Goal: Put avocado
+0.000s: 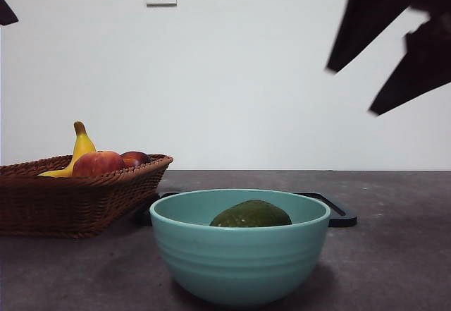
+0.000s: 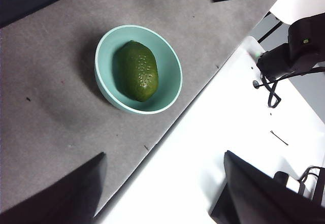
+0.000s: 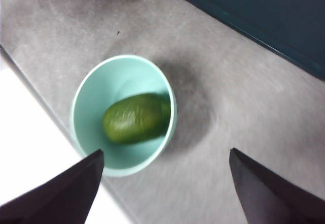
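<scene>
Still the avocado [image 1: 251,214] lies on its side at the bottom of the teal bowl [image 1: 239,258], and I judge the putting yet to come: nothing holds it, and the curved wall keeps it from rolling. From my right wrist the fruit [image 3: 137,118] is a long oval, dark green and dull, its skin finely pebbled; from my left wrist it [image 2: 137,70] shows the same bumpy rind with small pale flecks. Across the bench [image 1: 394,254] only its rounded top shows above the bowl's rim.

My right gripper [image 3: 165,183] hangs above the bowl [image 3: 89,94] with its jaws wide apart and nothing between them, which fits a coming grasp; that view is slightly blurred. My left gripper [image 2: 162,188] is also spread and empty, looking down from higher up and off to the side, over the bench's edge, so I take it for the waiting arm. A dark arm [image 1: 394,36] fills the upper right of the front view.

Behind the bowl lies a flat black tray [image 1: 338,216]. Beside it stands a wicker basket [image 1: 70,198] holding a banana [image 1: 79,149] and a red apple [image 1: 98,163], with another dark red fruit [image 1: 136,159] behind.
</scene>
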